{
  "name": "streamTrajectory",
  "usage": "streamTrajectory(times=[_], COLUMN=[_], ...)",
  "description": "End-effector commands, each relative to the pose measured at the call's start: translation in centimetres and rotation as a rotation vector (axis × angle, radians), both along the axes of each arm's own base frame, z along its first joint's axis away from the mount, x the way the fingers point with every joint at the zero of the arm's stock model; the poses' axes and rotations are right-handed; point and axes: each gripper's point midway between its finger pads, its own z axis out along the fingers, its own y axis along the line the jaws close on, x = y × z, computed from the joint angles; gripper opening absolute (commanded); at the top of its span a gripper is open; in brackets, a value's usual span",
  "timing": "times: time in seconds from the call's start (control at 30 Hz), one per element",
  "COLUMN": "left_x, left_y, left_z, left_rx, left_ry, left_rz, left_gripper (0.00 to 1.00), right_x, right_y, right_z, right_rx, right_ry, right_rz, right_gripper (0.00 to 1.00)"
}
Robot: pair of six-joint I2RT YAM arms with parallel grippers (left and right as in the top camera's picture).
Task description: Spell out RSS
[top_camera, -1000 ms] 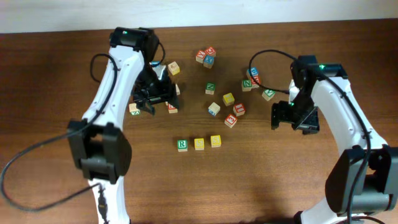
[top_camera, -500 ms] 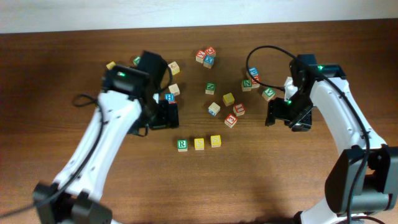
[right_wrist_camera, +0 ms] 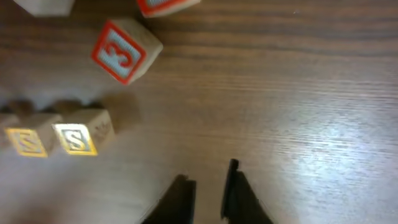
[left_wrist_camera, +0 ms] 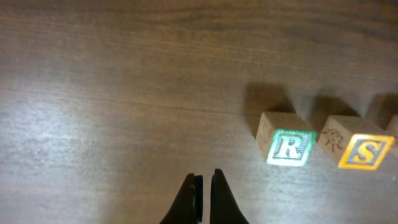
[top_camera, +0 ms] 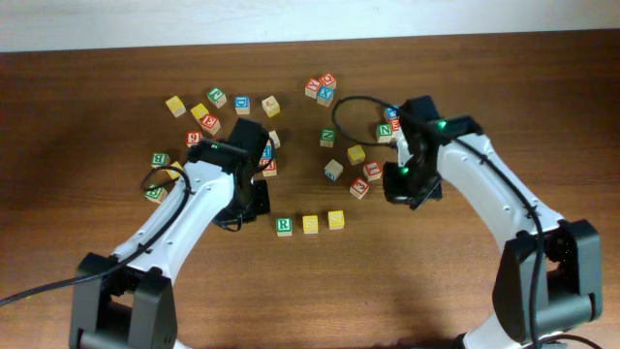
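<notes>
First, overhead. Three cubes lie in a row on the wooden table [top_camera: 417,291], near its middle. The R cube [top_camera: 284,226] is at the left arm's end, the middle S cube [top_camera: 310,224] just beside it, and the end S cube [top_camera: 336,219] just beside that. The row slants slightly, with the end S cube a little nearer the far edge. The left gripper [top_camera: 254,201] hangs over bare wood near the R cube, apart from it. The right gripper [top_camera: 399,191] is past the end S cube, near a red 3 cube [top_camera: 359,189]. Other loose cubes lie scattered over the far half of the table. Finger spacing cannot be read from this view.

Left wrist. The left gripper [left_wrist_camera: 204,193] has its fingers almost together, with only a thin slit between them and nothing held, over bare wood. The R cube [left_wrist_camera: 287,142] lies ahead toward the picture's right, white letter on a green face turned up. The middle S cube [left_wrist_camera: 359,149] is just beside it, with a narrow gap between them.

Right wrist. The right gripper [right_wrist_camera: 208,193] has its fingers a narrow gap apart, with nothing in the gap. The end S cube [right_wrist_camera: 79,135] and middle S cube [right_wrist_camera: 28,142] lie side by side at the picture's left edge, yellow faces up; whether they touch I cannot tell. The red 3 cube [right_wrist_camera: 126,51] sits skewed, apart from the row.
</notes>
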Motion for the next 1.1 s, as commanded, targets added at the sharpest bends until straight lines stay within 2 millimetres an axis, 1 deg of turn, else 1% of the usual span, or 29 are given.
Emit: streamTrajectory(times=[0.0,0.1,0.23,0.37,0.47,0.63,0.73,0.8,0.93,1.07], left_x=[-0.6,-1.0,-1.2,-1.5,-1.9,-1.8,-1.9,-2.1,-2.0,-1.8], left_y=[0.3,-0.4,-1.7,-2.2,-2.3,-2.7,-3.1,-3.3,-4.3,-4.4], left_z=[-1.7,-3.0,-4.0,-4.9,-5.8,-7.1,-7.5,-8.1,-8.2,-8.2], left_rx=[0.004,-0.061,-0.164,-0.197,-0.197,-0.208,-0.233,-0.239,-0.294,-0.298], left_ry=[-0.005,0.003,0.008,0.014,0.049,0.071,0.086,0.109,0.105,0.096], left_rz=[0.002,-0.006,-0.023,-0.025,-0.023,-0.022,-0.022,-0.020,-0.074,-0.077], left_gripper=[0.00,0.00,0.00,0.00,0.00,0.00,0.00,0.00,0.00,0.00], right_x=[-1.1,-1.5,-1.6,-1.7,-1.6,-1.8,-1.8,-1.9,-2.3,-2.3], right_y=[0.3,1.5,3.0,3.4,4.1,5.5,5.6,6.1,7.2,7.9], right_z=[-2.3,-3.8,-4.6,-5.3,-5.3,-5.3,-5.6,-5.9,-6.5,-7.1], right_rx=[0.005,0.087,0.185,0.190,0.194,0.199,0.159,0.149,0.148,0.150], right_ry=[0.017,0.013,-0.001,-0.006,-0.020,-0.028,-0.029,-0.033,-0.026,-0.028], right_rz=[-0.027,-0.022,-0.017,-0.054,-0.033,-0.013,-0.044,-0.039,-0.011,0.004], right_gripper=[0.04,0.04,0.04,0.04,0.04,0.04,0.04,0.04,0.04,0.04])
